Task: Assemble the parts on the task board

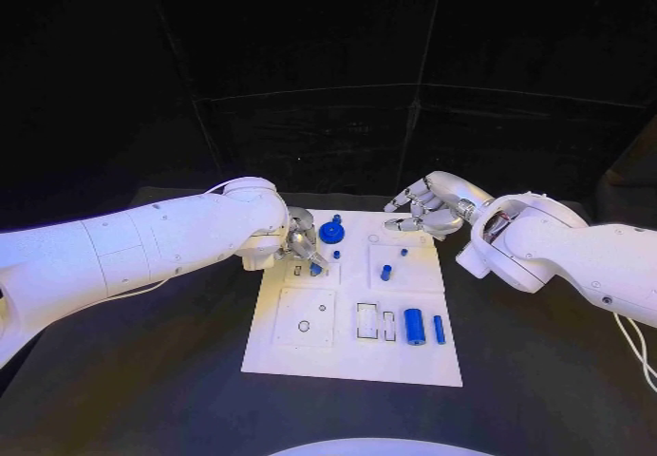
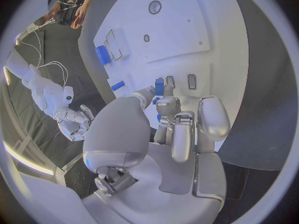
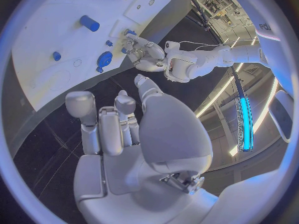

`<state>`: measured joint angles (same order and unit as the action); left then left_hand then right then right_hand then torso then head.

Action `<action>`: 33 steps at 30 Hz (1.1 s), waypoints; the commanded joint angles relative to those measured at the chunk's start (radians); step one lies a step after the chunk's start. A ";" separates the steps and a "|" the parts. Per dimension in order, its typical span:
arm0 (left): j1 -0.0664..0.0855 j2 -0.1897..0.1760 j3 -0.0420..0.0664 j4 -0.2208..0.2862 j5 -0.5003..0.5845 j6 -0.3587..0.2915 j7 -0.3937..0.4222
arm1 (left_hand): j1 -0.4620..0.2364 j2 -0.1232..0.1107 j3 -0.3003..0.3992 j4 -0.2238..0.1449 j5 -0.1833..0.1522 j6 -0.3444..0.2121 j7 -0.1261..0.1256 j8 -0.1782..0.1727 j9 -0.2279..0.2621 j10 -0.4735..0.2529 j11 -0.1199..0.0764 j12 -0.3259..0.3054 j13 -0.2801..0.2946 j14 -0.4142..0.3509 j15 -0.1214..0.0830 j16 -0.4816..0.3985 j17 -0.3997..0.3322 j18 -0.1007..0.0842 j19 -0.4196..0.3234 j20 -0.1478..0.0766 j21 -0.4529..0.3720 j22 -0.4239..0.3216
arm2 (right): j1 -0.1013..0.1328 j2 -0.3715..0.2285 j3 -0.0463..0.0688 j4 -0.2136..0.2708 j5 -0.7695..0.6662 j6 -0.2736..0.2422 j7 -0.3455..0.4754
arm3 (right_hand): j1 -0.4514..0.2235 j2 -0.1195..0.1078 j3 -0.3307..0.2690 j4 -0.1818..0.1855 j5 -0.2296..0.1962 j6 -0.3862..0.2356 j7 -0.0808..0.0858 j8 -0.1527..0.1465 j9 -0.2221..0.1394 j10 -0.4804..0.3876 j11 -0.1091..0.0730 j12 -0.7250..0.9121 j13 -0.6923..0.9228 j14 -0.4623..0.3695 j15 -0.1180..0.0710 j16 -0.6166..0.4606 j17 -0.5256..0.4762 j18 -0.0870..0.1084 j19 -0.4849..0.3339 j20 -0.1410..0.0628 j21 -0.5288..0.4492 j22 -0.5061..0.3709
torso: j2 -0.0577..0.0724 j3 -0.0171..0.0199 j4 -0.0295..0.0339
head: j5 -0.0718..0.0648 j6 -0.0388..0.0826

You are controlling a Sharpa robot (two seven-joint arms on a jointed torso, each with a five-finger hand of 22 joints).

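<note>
you're early in the job, by my reading. your left hand sits over the left edge of the task board, fingertips pinching a small blue part down at the board beside a dark slot, so one insertion looks under way. your right hand hovers off the board's far right corner, fingers loosely spread, holding nothing. left to place: a large blue cylinder and a slim blue pin lying loose near the board's near right corner. whether the round-headed blue piece near the far edge is seated, you can't tell.
</note>
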<state>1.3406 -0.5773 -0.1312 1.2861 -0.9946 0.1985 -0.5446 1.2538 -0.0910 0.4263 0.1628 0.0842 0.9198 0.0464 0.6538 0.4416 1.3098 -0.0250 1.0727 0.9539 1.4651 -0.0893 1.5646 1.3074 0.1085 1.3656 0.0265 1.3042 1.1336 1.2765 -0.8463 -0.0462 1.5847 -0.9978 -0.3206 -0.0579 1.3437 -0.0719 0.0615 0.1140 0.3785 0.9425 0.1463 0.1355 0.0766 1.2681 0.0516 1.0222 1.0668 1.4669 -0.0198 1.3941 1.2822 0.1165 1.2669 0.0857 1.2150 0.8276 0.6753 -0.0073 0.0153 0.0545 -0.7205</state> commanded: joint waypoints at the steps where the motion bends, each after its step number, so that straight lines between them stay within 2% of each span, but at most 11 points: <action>1: -0.003 -0.023 0.000 0.032 0.027 -0.139 0.019 | -0.016 -0.002 0.193 -0.183 -0.004 -0.009 0.001 0.005 0.005 0.005 -0.001 0.006 0.000 0.106 0.006 0.006 0.263 -0.017 0.001 0.003 0.004 0.002 | 0.002 -0.002 0.000 0.001 -0.001 0.004 0.005 | 0.010 -0.002 0.002 0.002 0.006 -0.001 -0.003 0.006 -0.001 -0.004 0.000 -0.005 -0.001 0.041 -0.006 -0.003 -0.001 0.015 -0.001 -0.005 -0.005 -0.001 | 0.000 0.0003 -0.0016 | 0.000 0.000; 8: -0.017 -0.062 0.000 0.076 0.028 -0.211 0.015 | -0.030 -0.008 0.217 -0.190 -0.005 -0.009 0.000 0.013 0.012 0.010 -0.003 0.010 0.004 0.106 0.005 0.006 0.263 -0.019 0.005 0.002 0.008 0.011 | 0.002 -0.007 0.000 -0.001 -0.001 0.005 0.002 | 0.010 -0.002 0.002 0.003 0.006 -0.001 -0.003 0.006 -0.001 -0.004 0.001 -0.005 -0.002 0.041 -0.006 -0.003 0.000 0.015 -0.001 -0.005 -0.005 -0.002 | -0.001 -0.0002 0.0037 | -0.004 -0.005; 17: -0.039 -0.069 -0.001 0.080 -0.001 -0.242 0.002 | -0.034 -0.009 0.221 -0.190 -0.005 -0.009 0.000 0.014 0.013 0.010 -0.003 0.011 0.005 0.106 0.005 0.006 0.263 -0.019 0.006 0.002 0.009 0.012 | 0.002 -0.006 0.000 -0.002 -0.004 0.011 -0.002 | 0.010 -0.002 0.002 0.003 0.006 -0.001 -0.003 0.006 -0.001 -0.004 0.001 -0.005 -0.002 0.041 -0.006 -0.003 0.000 0.015 -0.001 -0.005 -0.005 -0.002 | 0.000 -0.0005 0.0014 | 0.004 -0.011; 24: -0.056 -0.064 -0.001 0.073 -0.027 -0.247 -0.001 | -0.035 -0.009 0.223 -0.191 -0.006 -0.009 0.000 0.015 0.014 0.010 -0.003 0.010 0.005 0.106 0.005 0.006 0.263 -0.019 0.006 0.002 0.009 0.012 | 0.002 -0.006 0.000 -0.002 -0.013 0.012 -0.004 | 0.009 -0.002 0.002 0.004 0.007 -0.002 -0.003 0.006 -0.001 -0.005 0.001 -0.005 -0.002 0.041 -0.005 -0.003 0.000 0.015 -0.001 -0.005 -0.006 -0.002 | 0.000 0.0001 0.0005 | 0.006 -0.013; 33: -0.062 -0.066 -0.001 0.076 -0.034 -0.227 -0.008 | -0.038 -0.010 0.226 -0.191 -0.006 -0.009 0.000 0.016 0.015 0.011 -0.003 0.012 0.006 0.106 0.005 0.006 0.263 -0.019 0.006 0.002 0.009 0.013 | 0.002 -0.006 0.000 -0.003 -0.017 0.014 -0.004 | 0.008 -0.001 0.001 0.005 0.007 -0.002 -0.003 0.006 -0.001 -0.006 0.001 -0.007 -0.005 0.041 -0.005 -0.003 0.000 0.015 -0.001 -0.005 -0.007 -0.003 | 0.000 0.0004 0.0007 | 0.004 -0.013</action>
<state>1.2780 -0.6428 -0.1331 1.3609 -1.0120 -0.0300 -0.5450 1.2154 -0.1105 0.4810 0.1405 0.0810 0.9187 0.0485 0.6656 0.4544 1.3134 -0.0283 1.0796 0.9595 1.4651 -0.0891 1.5646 1.3074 0.1085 1.3658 0.0266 1.3094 1.1460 1.2765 -0.8526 -0.0463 1.5811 -1.0073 -0.3137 -0.0626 1.3436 -0.0719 0.0615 0.1140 0.3812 0.9425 0.1463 0.1355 0.0769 1.2683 0.0518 1.0211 1.0632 1.4669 -0.0198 1.3942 1.2823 0.1165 1.2669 0.0856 1.2150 0.8250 0.6755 -0.0072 0.0159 0.0600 -0.7340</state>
